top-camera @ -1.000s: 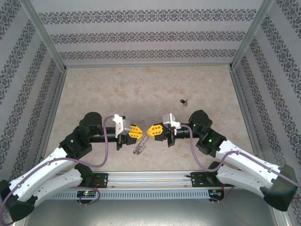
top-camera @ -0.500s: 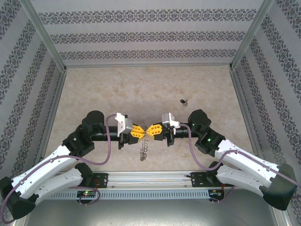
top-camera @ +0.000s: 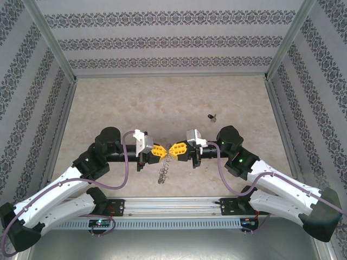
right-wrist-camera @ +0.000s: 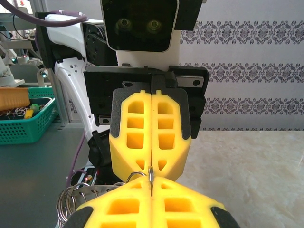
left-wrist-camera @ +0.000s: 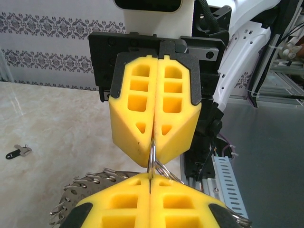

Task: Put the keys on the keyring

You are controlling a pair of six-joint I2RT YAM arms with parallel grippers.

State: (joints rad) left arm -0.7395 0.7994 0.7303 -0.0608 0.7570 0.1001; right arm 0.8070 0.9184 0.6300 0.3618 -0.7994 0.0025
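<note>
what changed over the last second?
The left gripper edged right toward the right gripper and tightened its pinch on the keyring, which now hangs steeper. The right gripper keeps its pinch; the key on the table hasn't moved.

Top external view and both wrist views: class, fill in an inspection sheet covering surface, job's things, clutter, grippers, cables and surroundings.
Surface: beige marbled table.
Job's things: keyring hanging below the grippers; key lying apart on the table.
Clutter: green basket beyond the table.
Grippers: left gripper and right gripper tip to tip, both shut on the keyring.
Cables: purple cables looped along both arms.
Surroundings: patterned walls.
</note>
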